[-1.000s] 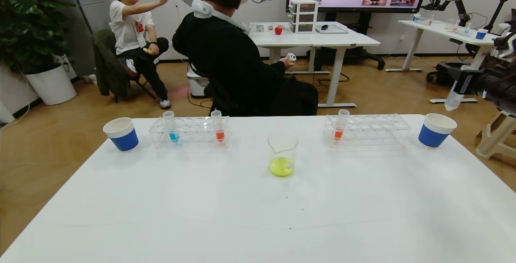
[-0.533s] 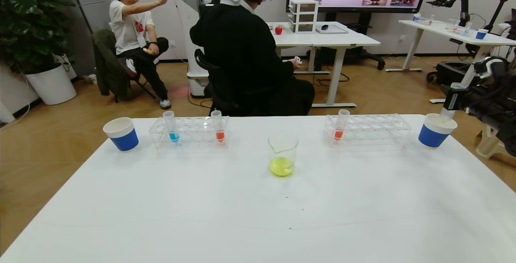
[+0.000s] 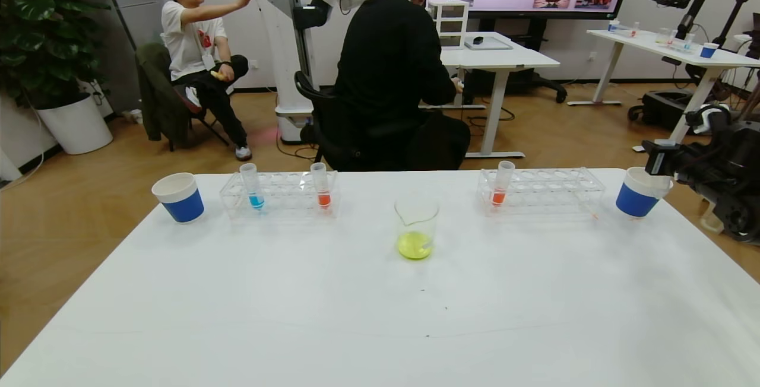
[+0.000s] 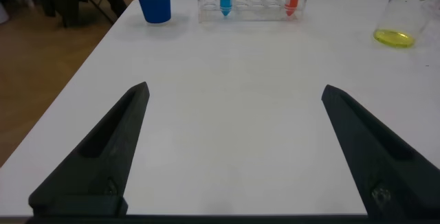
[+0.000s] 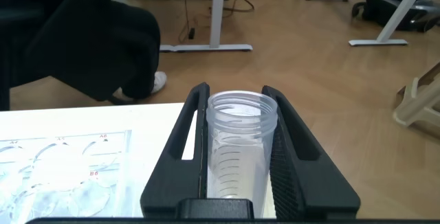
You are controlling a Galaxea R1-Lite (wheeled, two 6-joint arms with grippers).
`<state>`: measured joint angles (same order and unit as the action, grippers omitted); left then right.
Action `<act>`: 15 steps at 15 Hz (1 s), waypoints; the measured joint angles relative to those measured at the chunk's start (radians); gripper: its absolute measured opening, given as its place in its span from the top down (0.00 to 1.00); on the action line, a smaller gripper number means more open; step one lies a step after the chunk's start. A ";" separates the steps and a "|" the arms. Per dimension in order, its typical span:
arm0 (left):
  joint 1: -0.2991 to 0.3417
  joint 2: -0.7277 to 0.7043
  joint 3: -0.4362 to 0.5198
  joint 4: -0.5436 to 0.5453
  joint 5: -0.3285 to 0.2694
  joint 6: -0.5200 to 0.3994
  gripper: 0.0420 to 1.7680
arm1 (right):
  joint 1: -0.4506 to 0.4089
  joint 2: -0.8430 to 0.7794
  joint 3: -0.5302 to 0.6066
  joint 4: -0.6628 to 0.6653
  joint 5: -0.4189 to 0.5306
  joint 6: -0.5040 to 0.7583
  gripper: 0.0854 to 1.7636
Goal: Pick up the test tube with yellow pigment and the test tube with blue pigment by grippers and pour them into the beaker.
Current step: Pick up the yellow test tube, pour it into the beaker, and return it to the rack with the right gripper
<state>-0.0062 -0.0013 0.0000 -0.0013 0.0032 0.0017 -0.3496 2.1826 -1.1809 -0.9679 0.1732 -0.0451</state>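
The beaker (image 3: 417, 227) stands mid-table with yellow liquid in its bottom; it also shows in the left wrist view (image 4: 405, 14). The test tube with blue pigment (image 3: 252, 185) stands upright in the left rack (image 3: 279, 196). At the table's far right, my right gripper (image 3: 655, 161) is shut on a clear test tube (image 5: 240, 148) with no liquid in it, directly over the right blue paper cup (image 3: 640, 192). The tube's lower end is hidden. My left gripper (image 4: 235, 88) hovers open over bare table near the front left, holding nothing.
Orange-red tubes stand in the left rack (image 3: 321, 185) and the right rack (image 3: 502, 184). A second blue paper cup (image 3: 179, 197) sits at the far left. Behind the table are two seated people, another table and robot stands.
My right gripper has come down and a little inward with the empty tube, from above the cup to its rim. The seated person in black has shifted right.
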 joint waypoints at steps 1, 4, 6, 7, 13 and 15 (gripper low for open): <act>0.000 0.000 0.000 0.000 0.000 0.000 0.01 | 0.000 0.008 -0.003 0.000 0.000 0.000 0.75; 0.000 0.000 0.000 0.000 0.000 0.000 0.01 | 0.005 0.011 -0.017 0.011 0.001 0.000 0.75; 0.000 0.000 0.000 0.000 -0.001 0.000 0.01 | 0.009 -0.002 -0.040 0.056 0.002 0.000 0.75; 0.000 0.000 0.000 0.000 0.000 0.000 0.01 | 0.010 -0.013 -0.054 0.084 0.002 0.000 0.75; 0.000 0.000 0.000 0.000 0.000 0.000 0.01 | 0.006 -0.034 -0.173 0.177 0.007 0.001 0.75; 0.000 0.000 0.000 0.000 0.000 0.000 0.01 | 0.006 -0.020 -0.191 0.173 0.007 0.001 0.75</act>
<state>-0.0062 -0.0013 0.0000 -0.0013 0.0028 0.0017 -0.3434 2.1623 -1.3723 -0.7951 0.1798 -0.0440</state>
